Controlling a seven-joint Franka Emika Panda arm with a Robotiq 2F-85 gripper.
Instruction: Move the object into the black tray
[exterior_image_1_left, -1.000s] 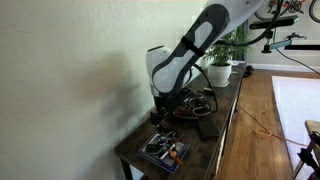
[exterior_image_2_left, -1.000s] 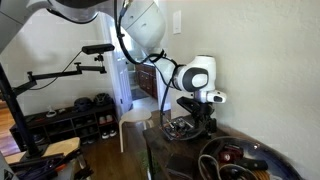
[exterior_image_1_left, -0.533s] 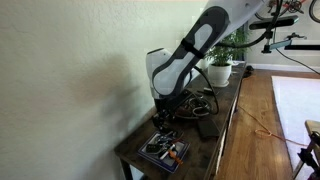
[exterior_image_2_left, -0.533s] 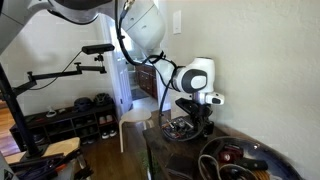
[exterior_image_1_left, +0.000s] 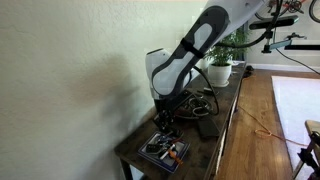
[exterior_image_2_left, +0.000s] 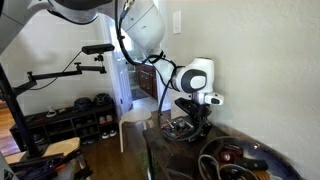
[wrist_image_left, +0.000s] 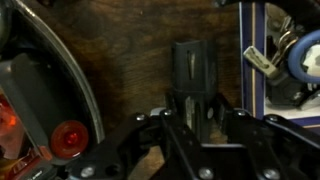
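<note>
Between the pincer's fingers, the object (wrist_image_left: 192, 65), a dark oblong block, sat over bare counter (wrist_image_left: 130, 50). It was beside the black tray (wrist_image_left: 252, 100) but outside it, with the round dish (wrist_image_left: 70, 70) on its other side. The pincer (wrist_image_left: 193, 112) looked clamped on its near end. A good carry would lift clear of the tray's wall first, then shift sideways over a free spot before lowering. The block's long axis pointed straight away from the wrist, parallel to that wall.
</note>
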